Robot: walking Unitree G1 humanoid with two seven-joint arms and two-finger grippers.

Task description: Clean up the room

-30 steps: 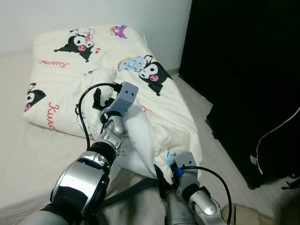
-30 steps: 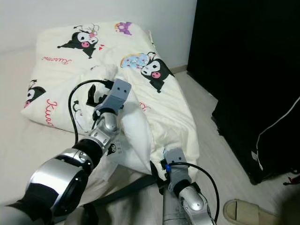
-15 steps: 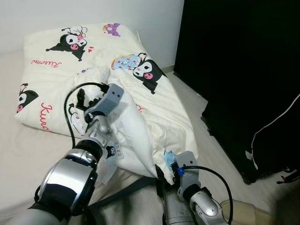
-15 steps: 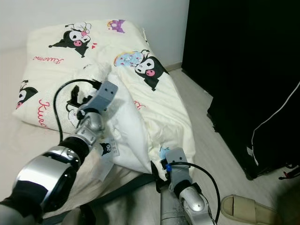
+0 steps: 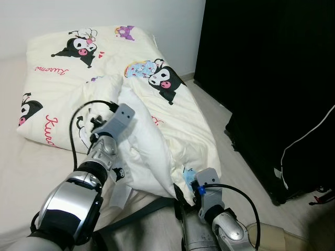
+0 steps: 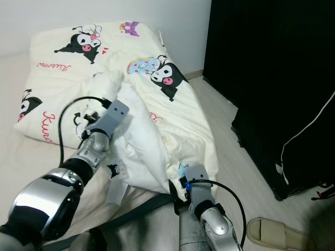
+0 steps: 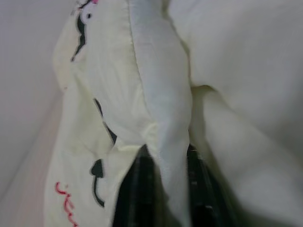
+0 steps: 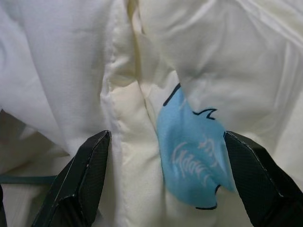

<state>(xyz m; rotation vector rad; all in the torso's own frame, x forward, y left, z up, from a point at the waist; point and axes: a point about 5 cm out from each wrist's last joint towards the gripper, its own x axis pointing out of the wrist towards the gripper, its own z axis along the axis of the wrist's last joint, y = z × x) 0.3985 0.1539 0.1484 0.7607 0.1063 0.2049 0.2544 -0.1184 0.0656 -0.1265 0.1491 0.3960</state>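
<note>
Right gripper (image 8: 161, 156) nearest, fingers spread around the cartoon-print comforter's (image 5: 78, 68) lower hem, not yet closed | left gripper (image 7: 163, 189) farther up, pinching a raised fold of it | comforter lies rumpled across the mattress (image 5: 21, 172) by the wall | step, likely: folding the bedding; next, close right fingers and lift both together.

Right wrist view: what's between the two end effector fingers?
A bunched fold of the cream comforter with a blue print patch sits between the right end effector fingers, which stand wide apart around it in the right wrist view.
</note>
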